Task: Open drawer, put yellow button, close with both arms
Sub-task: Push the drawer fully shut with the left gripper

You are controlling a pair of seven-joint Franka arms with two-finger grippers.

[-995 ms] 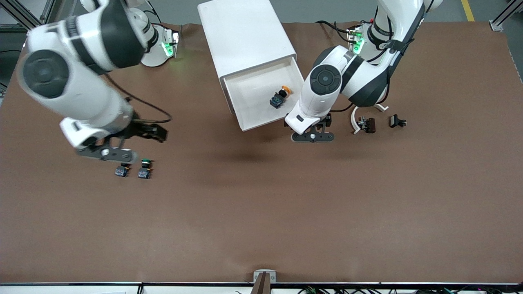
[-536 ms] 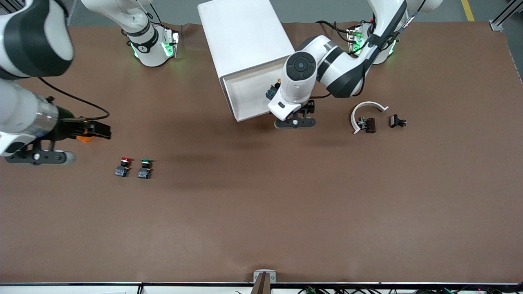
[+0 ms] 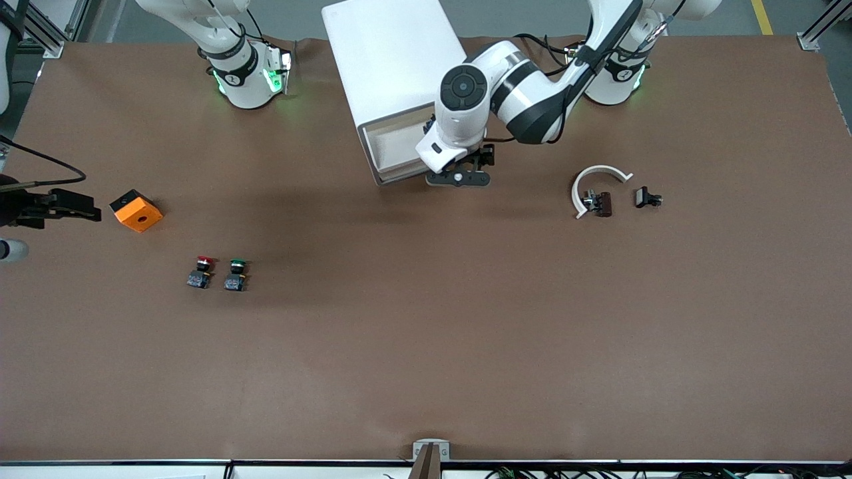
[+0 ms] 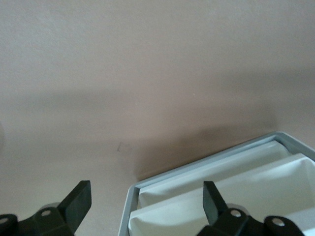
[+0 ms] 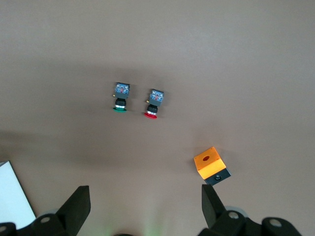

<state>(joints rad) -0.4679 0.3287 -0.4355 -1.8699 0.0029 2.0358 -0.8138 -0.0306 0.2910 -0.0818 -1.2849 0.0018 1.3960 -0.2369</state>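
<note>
Drawer front facing front camera, left gripper spread wide over its front edge, right gripper wide.

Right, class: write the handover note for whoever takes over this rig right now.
Left gripper: open, at the front edge of the drawer, which stands part open from the cabinet.
Right gripper: open, empty, moving over the table near an orange block.
Yellow button: not visible; the left arm covers much of the drawer.
Done: drawer opened.
Left to do: confirm the button is inside, push the drawer fully shut.
</note>
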